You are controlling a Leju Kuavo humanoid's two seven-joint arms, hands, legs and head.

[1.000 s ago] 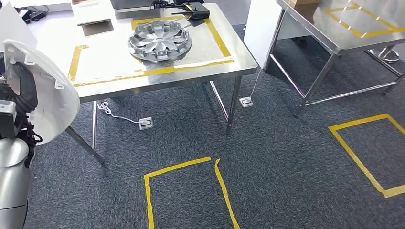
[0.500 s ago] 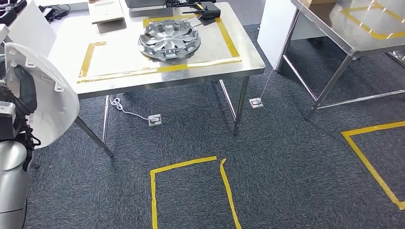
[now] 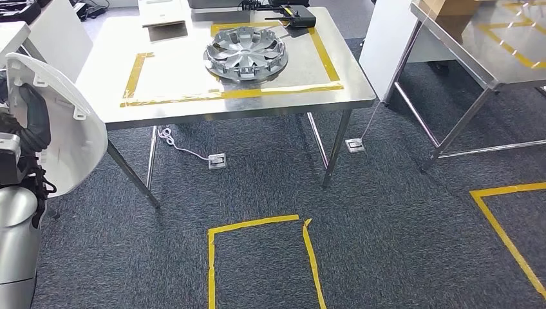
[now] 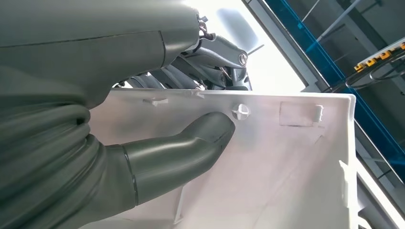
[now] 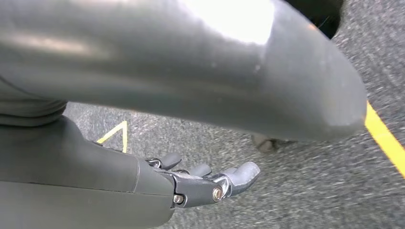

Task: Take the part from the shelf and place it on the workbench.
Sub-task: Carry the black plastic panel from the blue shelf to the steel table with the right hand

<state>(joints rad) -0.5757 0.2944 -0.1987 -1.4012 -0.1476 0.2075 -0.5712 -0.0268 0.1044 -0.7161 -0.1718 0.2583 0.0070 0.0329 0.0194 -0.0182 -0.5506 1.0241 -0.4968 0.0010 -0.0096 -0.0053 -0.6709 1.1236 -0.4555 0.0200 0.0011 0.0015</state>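
Grey carpet (image 5: 305, 191) under the empty, loosely spread right robot hand (image 5: 210, 183); left robot hand (image 4: 191, 95) grips white part (image 4: 267, 167).

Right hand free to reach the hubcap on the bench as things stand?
Probably not yet. The right hand is empty but hangs low over the carpet, and the hubcap sits far back on the workbench, well ahead of the robot.

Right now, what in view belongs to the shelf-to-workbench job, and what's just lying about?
Job:
- large white curved plastic part, held by the left hand
- steel workbench with yellow tape outline
- right hand, holding nothing, hanging over the carpet

Lying about:
- silver wheel cover on the bench
- black device at the bench's far edge
- second steel table
- white cable on the carpet
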